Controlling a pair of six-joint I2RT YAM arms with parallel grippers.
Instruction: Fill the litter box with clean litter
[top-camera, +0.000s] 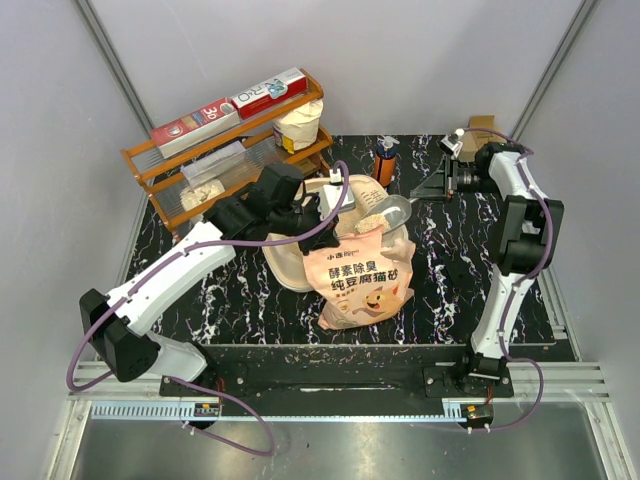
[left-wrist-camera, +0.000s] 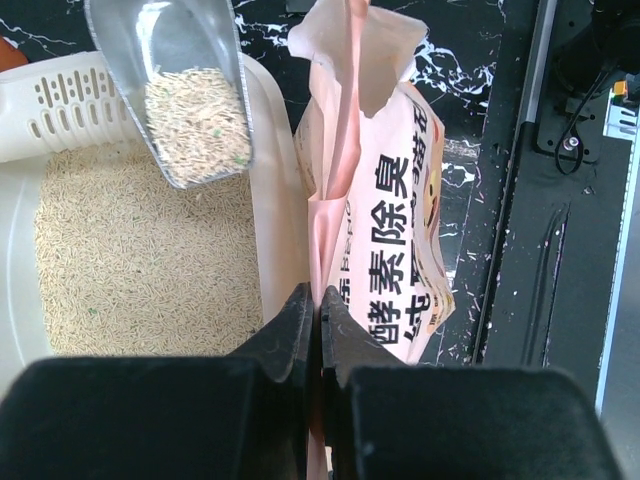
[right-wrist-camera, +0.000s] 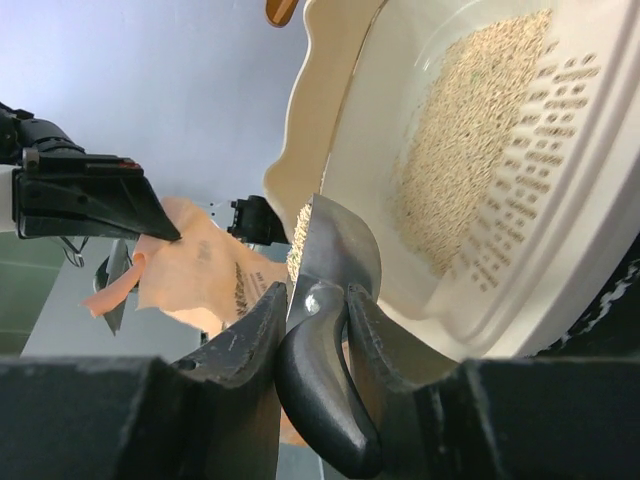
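Note:
The cream litter box (top-camera: 287, 268) lies behind the peach-orange bag (top-camera: 366, 280) and is partly hidden by it. Clean litter (left-wrist-camera: 130, 262) covers the box floor up to the slotted end (left-wrist-camera: 62, 98). My left gripper (left-wrist-camera: 320, 302) is shut on the bag's (left-wrist-camera: 405, 215) upper edge, which stands open beside the box rim (left-wrist-camera: 280, 210). My right gripper (right-wrist-camera: 316, 300) is shut on the black handle (right-wrist-camera: 322, 395) of a metal scoop (left-wrist-camera: 190, 110). The scoop holds a heap of litter and hangs over the box (right-wrist-camera: 345, 150), near the bag's mouth.
An orange wooden rack (top-camera: 232, 152) with boxes and a white sack (top-camera: 298, 124) stands at the back left. An orange bottle (top-camera: 385, 160) is behind the bag. A small cardboard box (top-camera: 482, 124) sits at the back right, by the right arm (top-camera: 515, 230).

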